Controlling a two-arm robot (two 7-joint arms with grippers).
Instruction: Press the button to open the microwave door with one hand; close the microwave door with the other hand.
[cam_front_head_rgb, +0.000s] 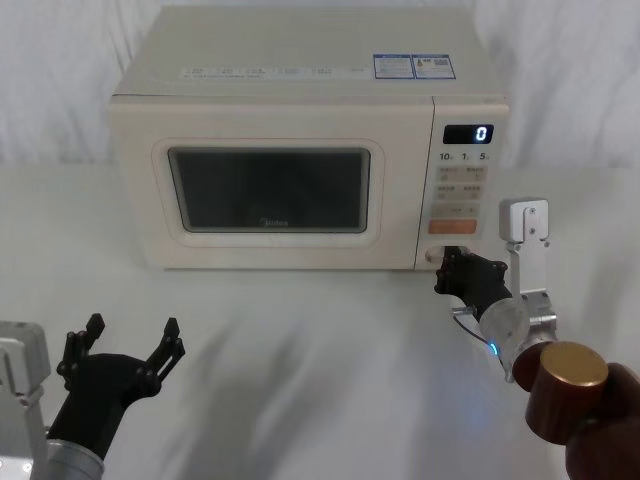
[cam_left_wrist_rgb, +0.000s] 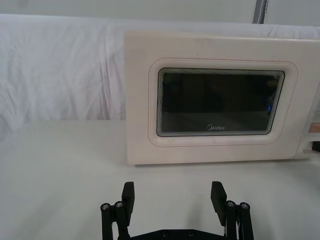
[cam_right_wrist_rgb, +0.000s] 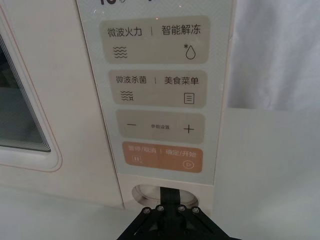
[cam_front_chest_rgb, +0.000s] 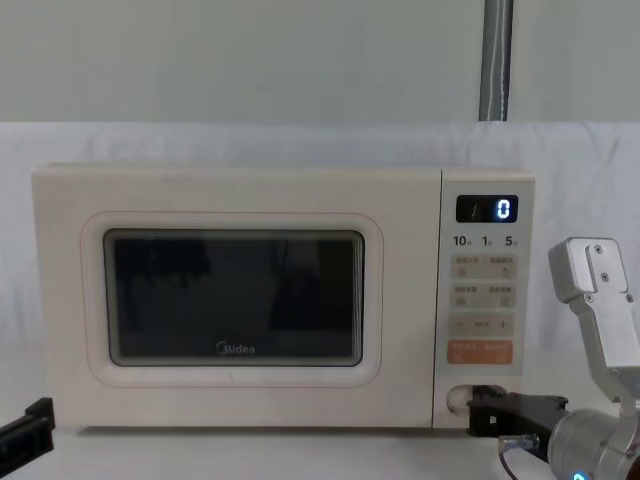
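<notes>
Head view: one microwave door (cam_front_head_rgb: 270, 190) shut; left gripper (cam_front_head_rgb: 125, 343) fingers wide, right gripper (cam_front_head_rgb: 447, 262) fingers together at button (cam_front_head_rgb: 436, 256).

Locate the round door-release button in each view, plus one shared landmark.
Head: door-release button at panel bottom, right gripper on it.
Left wrist: out of frame.
Right wrist: bottom centre, behind the gripper.
Chest: lower right, gripper at it.
Landmark: orange start button directly above.

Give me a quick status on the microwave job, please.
Right gripper shut, tip at the round door button. Left gripper open, low in front of the microwave. Microwave door closed. Nothing in the way.
</notes>
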